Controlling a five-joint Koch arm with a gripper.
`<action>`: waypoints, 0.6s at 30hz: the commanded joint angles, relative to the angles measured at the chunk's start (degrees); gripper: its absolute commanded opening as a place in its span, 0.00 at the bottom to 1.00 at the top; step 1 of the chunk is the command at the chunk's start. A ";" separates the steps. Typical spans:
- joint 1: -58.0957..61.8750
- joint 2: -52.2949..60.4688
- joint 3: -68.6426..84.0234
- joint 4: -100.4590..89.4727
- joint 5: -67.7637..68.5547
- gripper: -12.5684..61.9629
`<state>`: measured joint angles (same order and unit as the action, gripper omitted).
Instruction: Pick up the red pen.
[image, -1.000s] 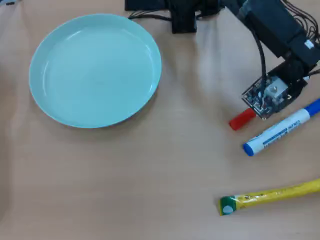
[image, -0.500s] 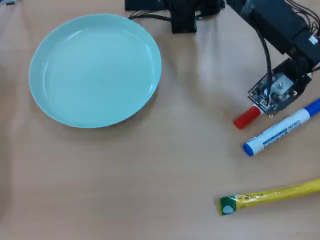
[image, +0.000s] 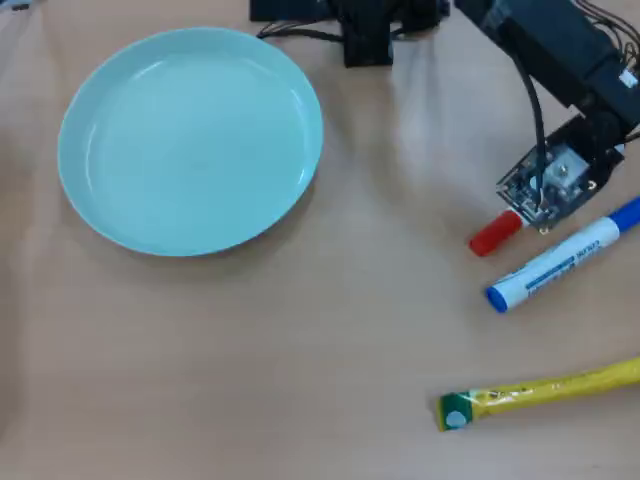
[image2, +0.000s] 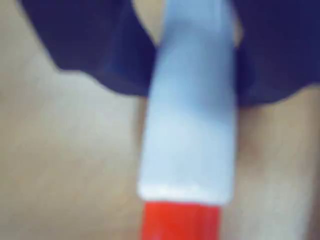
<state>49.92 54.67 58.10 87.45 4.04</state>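
On the wooden table (image: 300, 350) I count one plate, two markers and one yellow tube, plus the single arm. One light blue plate (image: 100, 215) lies empty at the upper left of the overhead view, well apart from everything else. At the right side, the white marker with a blue cap (image: 558, 262) lies diagonally, just below the arm's wrist. Lower down, near the right edge, the yellow tube with a green end (image: 540, 391) lies almost horizontally, apart from both markers. The black arm (image: 560, 50) comes from the top edge, and its wrist with a small circuit board covers most of the red pen (image: 494, 234) from above, so only the red cap shows there, pointing down and left.

The wrist view, which is blurred, shows the white barrel of the red pen between the two dark jaws of the gripper (image2: 195, 65), one on each side. The jaws are pressed against the barrel and pinch it. The red cap sticks out past the fingertips toward the bottom of that view. The blue-capped marker is near this cap but does not touch it.
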 joint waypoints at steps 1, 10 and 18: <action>1.05 5.45 -1.85 2.99 0.18 0.06; 2.37 9.76 -2.02 2.99 0.18 0.06; 6.06 15.73 -2.11 2.99 -0.09 0.06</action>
<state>54.93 65.21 58.27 88.95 3.78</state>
